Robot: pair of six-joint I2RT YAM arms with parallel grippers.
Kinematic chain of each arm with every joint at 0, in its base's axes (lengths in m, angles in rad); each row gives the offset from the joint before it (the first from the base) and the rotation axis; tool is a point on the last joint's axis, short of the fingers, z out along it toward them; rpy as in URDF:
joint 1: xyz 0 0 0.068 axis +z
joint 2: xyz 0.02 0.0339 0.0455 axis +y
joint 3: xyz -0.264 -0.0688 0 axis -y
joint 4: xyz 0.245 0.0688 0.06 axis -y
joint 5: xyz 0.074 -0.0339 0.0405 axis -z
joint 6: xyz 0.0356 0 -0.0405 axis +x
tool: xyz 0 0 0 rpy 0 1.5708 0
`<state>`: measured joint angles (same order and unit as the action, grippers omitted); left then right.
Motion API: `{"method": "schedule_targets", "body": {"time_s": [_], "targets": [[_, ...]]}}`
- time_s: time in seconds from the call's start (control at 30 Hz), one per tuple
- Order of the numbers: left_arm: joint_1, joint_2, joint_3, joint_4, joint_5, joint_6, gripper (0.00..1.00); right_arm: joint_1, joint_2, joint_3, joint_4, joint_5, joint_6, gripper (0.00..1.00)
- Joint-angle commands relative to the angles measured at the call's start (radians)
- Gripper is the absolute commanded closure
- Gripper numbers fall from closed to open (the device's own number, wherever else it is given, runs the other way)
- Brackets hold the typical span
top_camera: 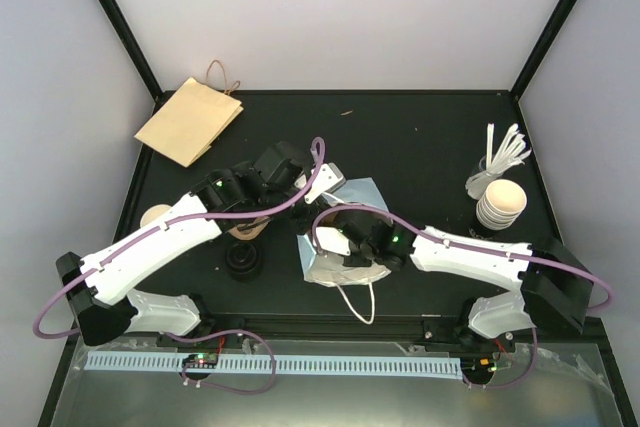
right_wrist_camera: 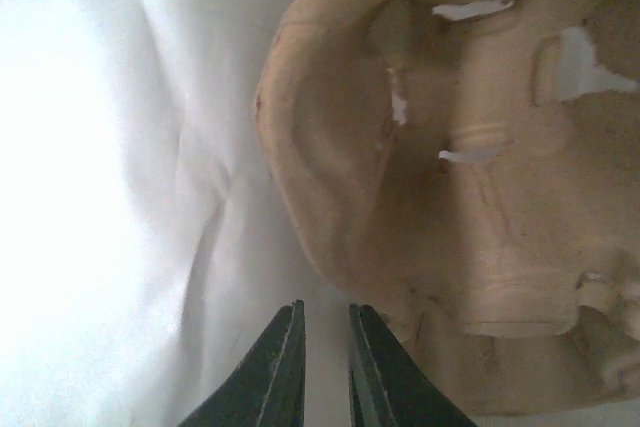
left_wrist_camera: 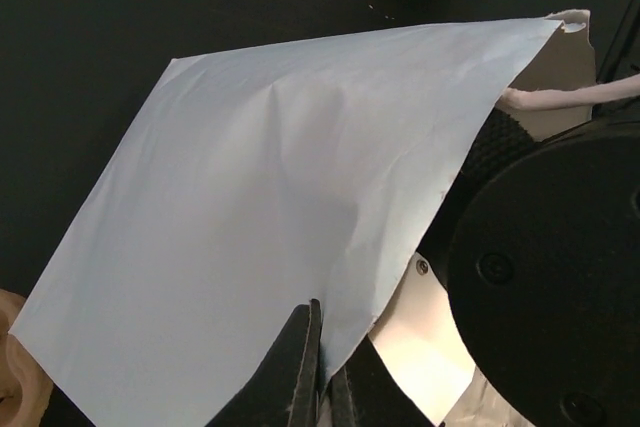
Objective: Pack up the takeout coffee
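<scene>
- The takeout coffee can be made out at the top edge of the left wrist view, a dark cup with white lettering, partly cut off.
- In the top view, a dark round thing [top_camera: 243, 259] stands on the surface [top_camera: 420, 137] left of the white bag [top_camera: 322, 269]. It is too dark to tell a lidded cup from loose lids.
- In the right wrist view, a pulp carrier [right_wrist_camera: 450, 197] lies inside the bag; whether a cup sits in it is hidden.

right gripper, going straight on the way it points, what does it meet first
Probably the rounded edge of the pulp cup carrier, just ahead of the right gripper inside the white bag; depth is unclear.
</scene>
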<state>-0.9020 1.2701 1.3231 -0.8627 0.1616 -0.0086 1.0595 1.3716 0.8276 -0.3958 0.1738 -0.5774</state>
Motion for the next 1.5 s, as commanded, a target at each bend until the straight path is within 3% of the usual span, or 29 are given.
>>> {"method": "schedule_targets", "body": {"time_s": [0.0,0.27,0.5,0.6,0.97,1.2,1.47], "targets": [[-0.008,0.005,0.026,-0.016,0.009,-0.023,0.98,-0.008,-0.016,0.006,-0.060,-0.019,0.020,0.84],[-0.008,0.003,0.024,-0.026,0.017,-0.028,0.98,-0.008,-0.067,-0.008,0.026,-0.096,0.073,0.85],[-0.008,0.005,0.035,-0.043,0.023,-0.028,0.98,-0.007,-0.037,0.019,0.082,-0.181,0.159,0.90],[-0.008,0.000,0.032,-0.047,0.010,-0.038,0.98,-0.008,-0.060,-0.018,0.162,-0.210,0.254,0.99],[-0.007,-0.003,0.025,-0.002,-0.001,-0.091,0.98,-0.007,-0.088,-0.105,0.301,-0.246,0.699,0.99],[-0.008,-0.006,0.016,0.008,0.017,-0.091,0.98,-0.007,-0.106,-0.148,0.418,-0.177,0.988,0.99],[-0.008,-0.008,0.019,0.004,0.027,-0.093,0.98,-0.007,-0.070,-0.126,0.486,-0.184,1.190,0.99]]}}
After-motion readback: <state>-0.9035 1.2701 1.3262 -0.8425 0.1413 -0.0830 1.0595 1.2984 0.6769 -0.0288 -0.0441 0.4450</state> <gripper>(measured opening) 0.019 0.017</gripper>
